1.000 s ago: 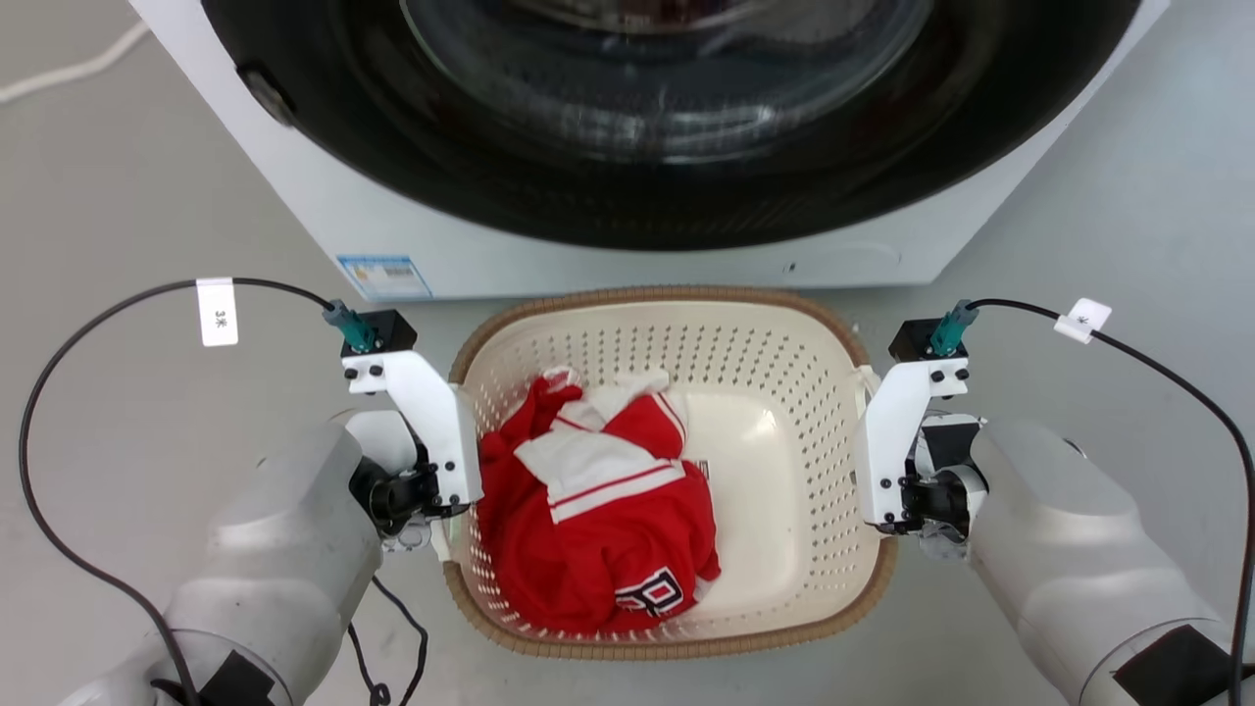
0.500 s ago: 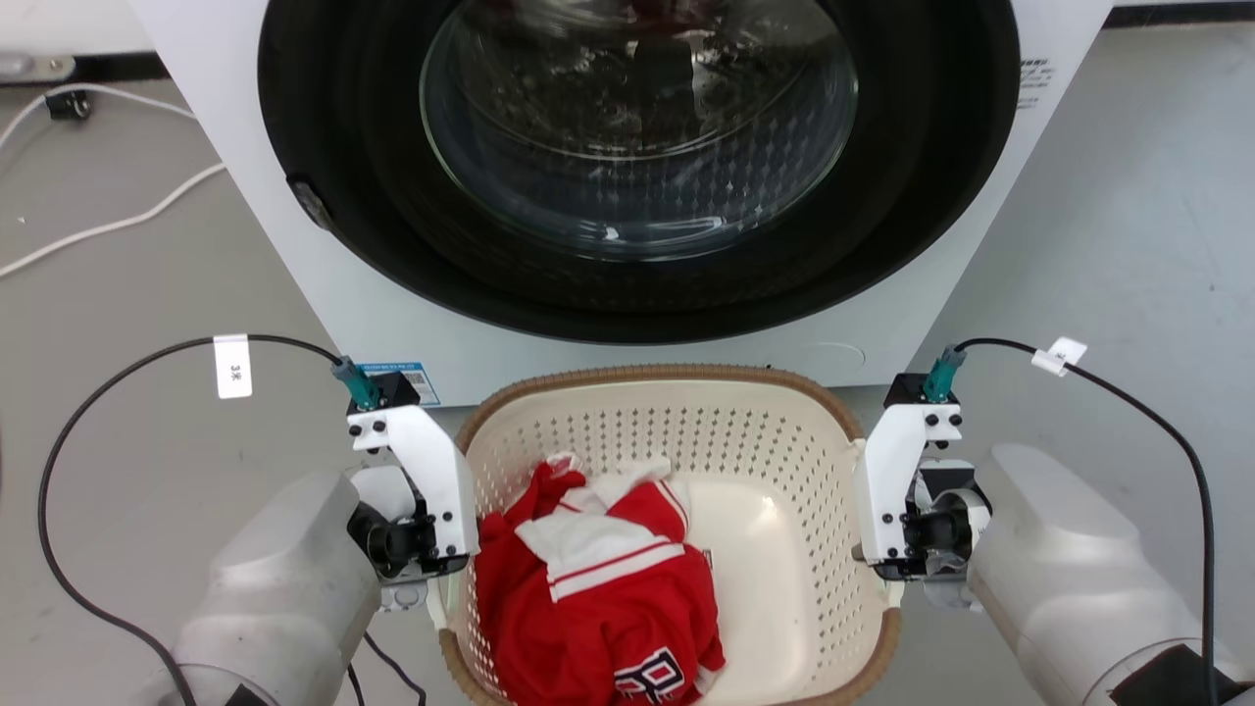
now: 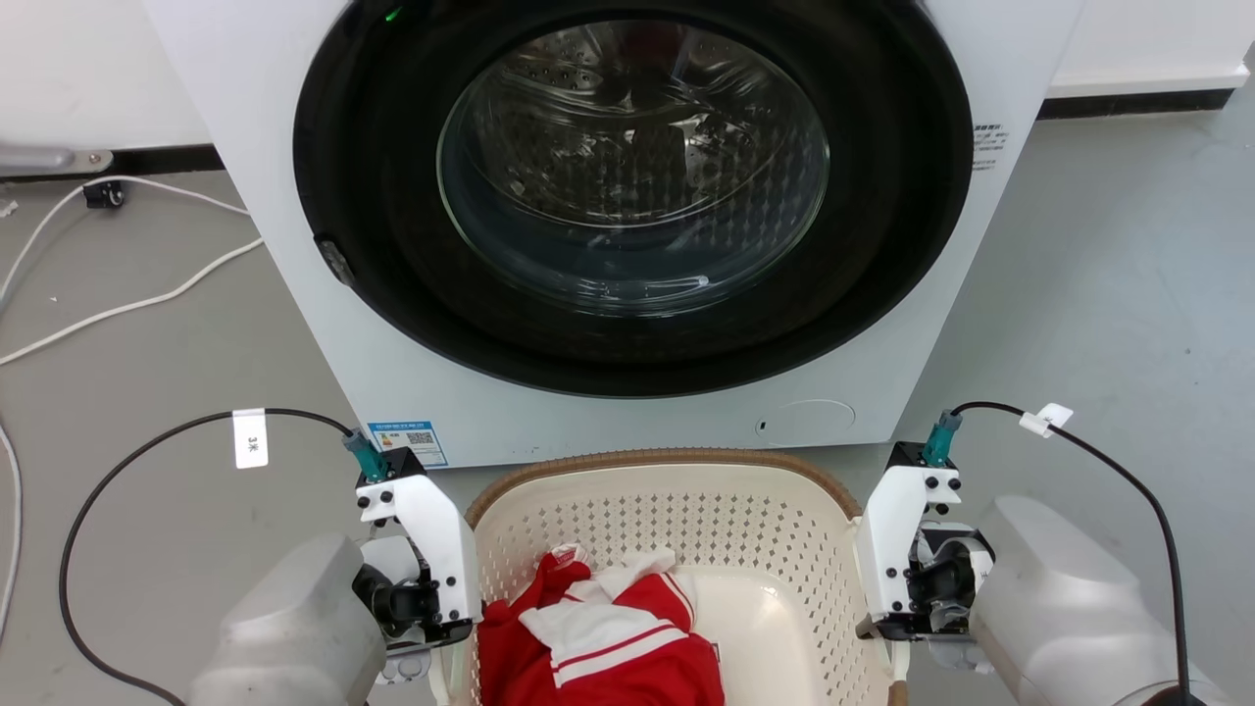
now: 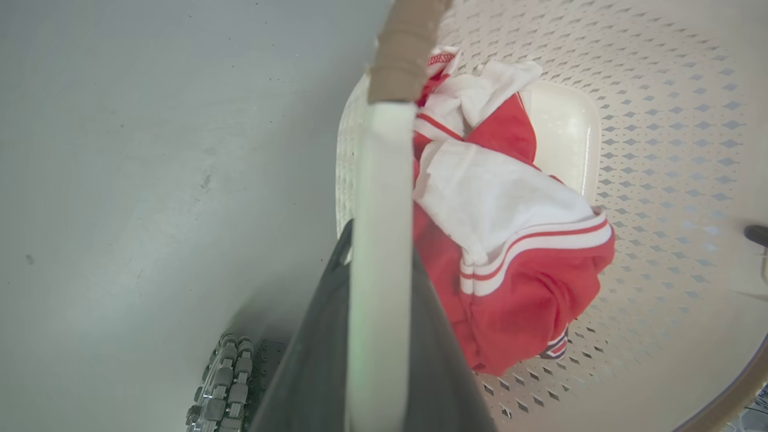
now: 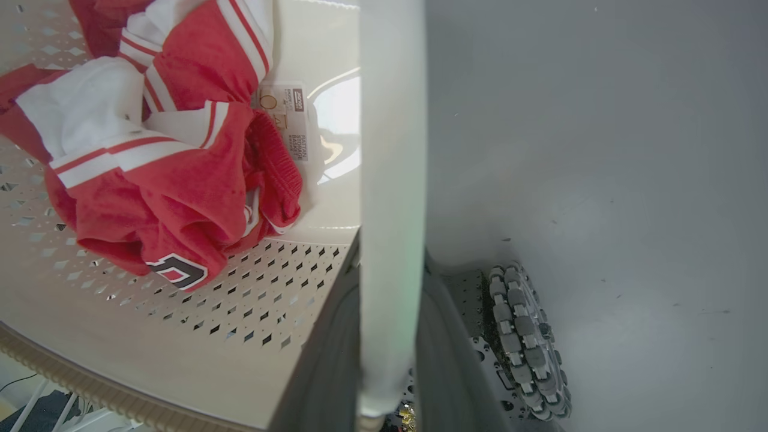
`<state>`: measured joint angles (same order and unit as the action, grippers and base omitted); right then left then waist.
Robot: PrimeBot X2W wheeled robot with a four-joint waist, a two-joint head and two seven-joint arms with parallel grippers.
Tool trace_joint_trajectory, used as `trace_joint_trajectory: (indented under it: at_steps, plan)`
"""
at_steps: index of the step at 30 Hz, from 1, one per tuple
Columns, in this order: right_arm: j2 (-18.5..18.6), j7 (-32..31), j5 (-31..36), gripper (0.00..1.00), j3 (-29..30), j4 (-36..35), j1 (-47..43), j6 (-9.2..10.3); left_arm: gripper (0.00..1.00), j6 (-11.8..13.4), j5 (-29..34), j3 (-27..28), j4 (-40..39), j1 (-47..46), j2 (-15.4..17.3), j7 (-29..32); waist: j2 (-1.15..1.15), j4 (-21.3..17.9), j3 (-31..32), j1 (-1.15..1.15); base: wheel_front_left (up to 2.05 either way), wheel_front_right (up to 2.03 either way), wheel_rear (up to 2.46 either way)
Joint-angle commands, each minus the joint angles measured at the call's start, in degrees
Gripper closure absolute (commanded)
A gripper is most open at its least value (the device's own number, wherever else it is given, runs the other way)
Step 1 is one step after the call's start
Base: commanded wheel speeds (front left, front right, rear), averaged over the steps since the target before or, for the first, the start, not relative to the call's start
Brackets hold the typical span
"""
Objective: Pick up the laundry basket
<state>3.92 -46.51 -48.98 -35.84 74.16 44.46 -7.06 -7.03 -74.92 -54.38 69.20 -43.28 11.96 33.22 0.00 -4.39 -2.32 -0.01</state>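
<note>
**Head view:** The laundry basket (image 3: 647, 461) sits at the bottom centre of the frame, just below the closed round door of a white washing machine (image 3: 627, 422). The lower edge cuts off its near half. A red-and-white garment (image 3: 598, 647) lies bunched in the basket's left half. The left forearm (image 3: 294, 628) comes in at the basket's left side from the lower left, and the right forearm (image 3: 1059, 598) at its right side from the lower right. White cords (image 3: 127, 304) trail across the grey floor (image 3: 1128, 294) at the upper left.

**Left wrist view:** The left pincer (image 4: 381, 252) is clamped on the basket's white side handle. The handle runs up the middle of the frame between the 2 dark fingers (image 4: 312, 360) to the brown rim at the top. The garment lies right of centre inside the perforated walls. A studded wheel (image 4: 225, 384) shows at the bottom left.

**Right wrist view:** The right pincer (image 5: 391, 252) is clamped on the opposite white handle, a pale bar running top to bottom through the centre. The garment fills the upper left, with a paper label (image 5: 288, 120) on the basket's bottom beside it. A second studded wheel (image 5: 528, 342) shows at the lower right.
</note>
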Motion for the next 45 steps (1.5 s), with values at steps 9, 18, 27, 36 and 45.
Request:
trace_joint_trajectory:
  at_steps: [9, 18, 27, 36, 45]
  plan:
    - [-1.93, -0.56, -1.58, 1.0, -0.87, -0.63, -0.46, -0.78, 1.0, -0.83, -1.09, -0.16, -0.99, 0.37, -2.2, 0.18, 0.0, -0.06, 0.54, 0.01, 0.0, 0.0, 0.0]
    - [-1.94, 0.03, -0.96, 1.0, -0.82, -0.62, -0.93, -0.78, 1.0, -0.83, -1.48, -0.5, -0.81, 0.87, -2.39, 0.11, 0.0, -0.05, 0.92, 0.01, 0.0, 0.0, 0.0]
    - [-1.95, 0.89, -0.64, 1.0, -0.62, -0.64, -1.16, -0.78, 1.0, -0.83, -1.52, -0.88, -0.67, 0.9, -2.84, 0.17, 0.0, 0.56, 1.25, 0.01, 0.0, 0.0, 0.0]
    - [-1.96, 0.95, -0.48, 1.0, -0.41, -0.64, -1.42, -0.79, 1.0, -0.84, -1.96, -1.17, -0.53, 1.07, -2.84, 0.29, 0.0, 1.0, 1.52, 0.01, 0.0, 0.0, 0.0]
    - [-1.96, 0.98, -0.44, 1.0, -0.42, -0.64, -1.56, -0.79, 1.0, -0.84, -2.2, -1.36, -0.58, 1.27, -2.72, 0.3, 0.0, 1.07, 1.59, 0.01, 0.0, 0.0, 0.0]
